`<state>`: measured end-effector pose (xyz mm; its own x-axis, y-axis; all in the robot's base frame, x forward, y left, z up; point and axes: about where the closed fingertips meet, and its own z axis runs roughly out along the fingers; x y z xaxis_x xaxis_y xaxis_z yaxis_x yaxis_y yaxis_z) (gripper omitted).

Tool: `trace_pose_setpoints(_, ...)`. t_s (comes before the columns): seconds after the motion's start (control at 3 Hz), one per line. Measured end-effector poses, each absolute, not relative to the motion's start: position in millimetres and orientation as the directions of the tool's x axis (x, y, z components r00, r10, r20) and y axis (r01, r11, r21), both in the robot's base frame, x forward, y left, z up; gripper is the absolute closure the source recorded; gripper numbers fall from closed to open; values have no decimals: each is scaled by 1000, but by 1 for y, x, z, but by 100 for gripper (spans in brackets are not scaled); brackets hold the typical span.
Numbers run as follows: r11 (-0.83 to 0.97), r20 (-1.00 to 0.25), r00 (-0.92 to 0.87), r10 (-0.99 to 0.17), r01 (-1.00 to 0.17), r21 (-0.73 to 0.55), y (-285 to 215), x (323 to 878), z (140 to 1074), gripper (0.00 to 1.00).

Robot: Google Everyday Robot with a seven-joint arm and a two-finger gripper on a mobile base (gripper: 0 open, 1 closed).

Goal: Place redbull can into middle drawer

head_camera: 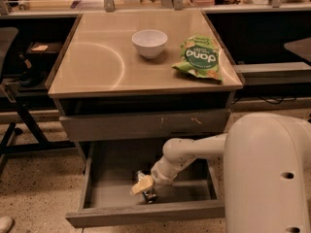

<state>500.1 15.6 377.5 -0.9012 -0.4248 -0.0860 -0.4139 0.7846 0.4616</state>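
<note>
Camera view looks down on the robot's pale rounded body (pixel 272 178), which fills the lower right corner, with its white arm (pixel 194 152) reaching left and down from it into the open drawer. Behind and above stands the desk (pixel 97 57), its tan top glossy and marked with a faint curved ring on the left side. Below the desk top a grey drawer front (pixel 121 126) sits closed, with small orange scuff marks towards its right end. Under that, the middle drawer (pixel 109 191) is pulled out towards the camera, showing a flat grey floor, low side walls and a plain front panel along the bottom edge. On the right part of the desk top lies a green snack bag (pixel 199 57), slightly crumpled and close to the right edge. Just left of it, and apart from it, a white bowl (pixel 149 42) stands upright near the middle of the desk top. At the end of the arm, the gripper (pixel 143 184) hangs low inside the middle drawer, near the centre of its floor and close to the front panel. Its jaws are open around the redbull can (pixel 149 195), which shows as a dark, shiny slim shape above and below a yellowish pad, tilted, its lower end at or just over the drawer floor.
</note>
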Motion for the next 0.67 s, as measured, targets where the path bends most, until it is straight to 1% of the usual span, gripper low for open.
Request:
trace_pose_setpoints(0.33, 809, -111, -913, -393, -400, 430, 8, 497, 402, 0)
trace_pose_setpoints(0.67, 867, -199, -926, -322, -372, 330, -18, 498, 444, 0)
